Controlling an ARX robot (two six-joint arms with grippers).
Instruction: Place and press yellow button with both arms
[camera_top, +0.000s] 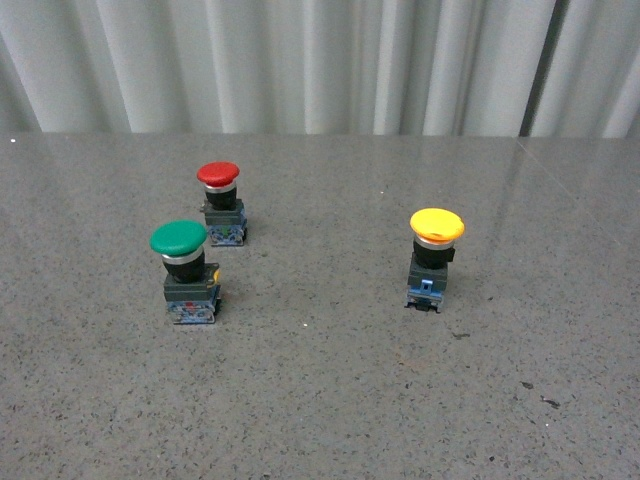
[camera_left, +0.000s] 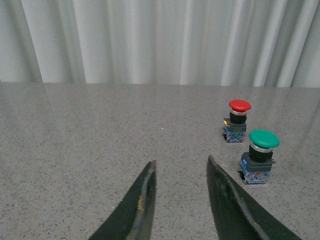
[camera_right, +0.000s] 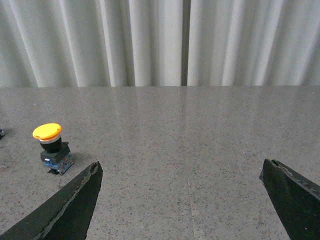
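Jaws first: on the left arm they're parted only narrowly, fingers (camera_left: 142, 205) low over bare table (camera_top: 320, 400), nothing held; on the right arm they gape wide, fingers (camera_right: 70, 210) empty too. Neither arm shows in the front view. Moving out, the yellow button (camera_top: 436, 255) stands upright on its small base, right of centre and alone, a little beyond one right finger in that wrist view. Here's the worry: broad cap, narrow foot, smooth stone, so a finger clipping the cap, or a press from one arm without the other bracing the body, would likely tip it or send it skating. Another trap is that the left wrist camera sees only the green button (camera_top: 180, 265) and, behind it, the red button (camera_top: 220, 200), so a careless reach on that side could land on the wrong cap. Room looks generous, though, with clear table all round the yellow one and the other two well apart to its left. Farthest back, the table's edge meets the pale curtain (camera_top: 300, 60), well behind everything.
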